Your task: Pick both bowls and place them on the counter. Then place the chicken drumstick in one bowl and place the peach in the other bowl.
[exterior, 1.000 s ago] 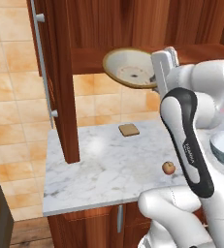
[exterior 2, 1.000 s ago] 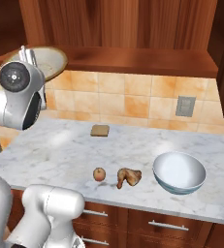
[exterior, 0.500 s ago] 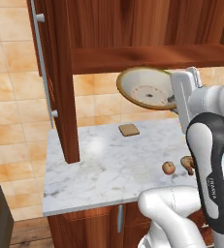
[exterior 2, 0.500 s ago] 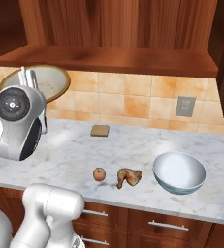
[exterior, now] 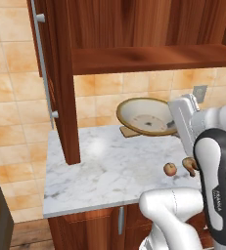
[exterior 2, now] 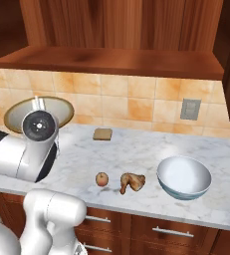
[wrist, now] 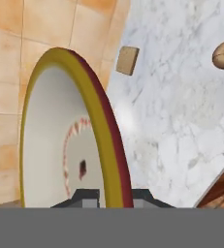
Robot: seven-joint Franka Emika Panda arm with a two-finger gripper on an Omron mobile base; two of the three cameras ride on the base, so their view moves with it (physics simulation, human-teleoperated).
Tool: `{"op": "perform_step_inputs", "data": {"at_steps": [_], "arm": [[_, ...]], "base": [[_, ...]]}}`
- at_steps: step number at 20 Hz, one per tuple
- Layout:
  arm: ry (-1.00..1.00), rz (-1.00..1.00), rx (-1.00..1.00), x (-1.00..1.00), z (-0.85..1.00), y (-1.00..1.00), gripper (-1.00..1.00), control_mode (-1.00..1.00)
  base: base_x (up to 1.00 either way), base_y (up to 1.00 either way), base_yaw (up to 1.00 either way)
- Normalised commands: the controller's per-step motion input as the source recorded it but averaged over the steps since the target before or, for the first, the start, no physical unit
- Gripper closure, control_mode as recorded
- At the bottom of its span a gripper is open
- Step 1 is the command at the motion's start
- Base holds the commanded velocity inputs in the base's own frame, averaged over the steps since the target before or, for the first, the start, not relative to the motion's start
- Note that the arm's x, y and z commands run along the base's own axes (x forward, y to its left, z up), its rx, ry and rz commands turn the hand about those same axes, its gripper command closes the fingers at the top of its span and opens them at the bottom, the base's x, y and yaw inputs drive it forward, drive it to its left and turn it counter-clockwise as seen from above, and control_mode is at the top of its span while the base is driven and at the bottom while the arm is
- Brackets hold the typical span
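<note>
near the front edge of the counter (exterior 2: 136, 154) lie the peach (exterior 2: 102, 179) and the drumstick (exterior 2: 132, 182), with the white bowl (exterior 2: 183, 178) standing just right of them. further back on the left, the gripper (wrist: 112, 196) pinches the rim of the tan bowl (exterior: 145, 116), tilted above the counter. the bread slice (exterior 2: 102, 134) lies by the far wall; it seems flat.

No legible text, label, brand or number appears, except the brand name on the robot arm. The robot arm (exterior: 216, 195), just below the gripper (exterior: 180, 128), bears the small lettering "FRANKA". The wall outlet (exterior 2: 189, 109), well to the gripper's side, is unmarked.
</note>
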Motion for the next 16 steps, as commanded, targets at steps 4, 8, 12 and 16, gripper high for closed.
{"op": "perform_step_inputs", "data": {"at_steps": [4,8,12,16], "arm": [[0.17,0.19,-0.05,0.46,-0.6,0.0,1.0,-1.0],[0.09,0.19,-0.01,0.42,-0.68,0.0,1.0,-1.0],[0.0,0.13,-0.05,0.23,-0.82,0.01,1.0,-1.0],[-0.04,0.09,-0.08,0.13,-0.85,0.0,1.0,-1.0]], "base": [[0.0,0.0,0.0],[0.0,0.0,0.0],[0.0,0.0,0.0],[0.0,0.0,0.0]]}}
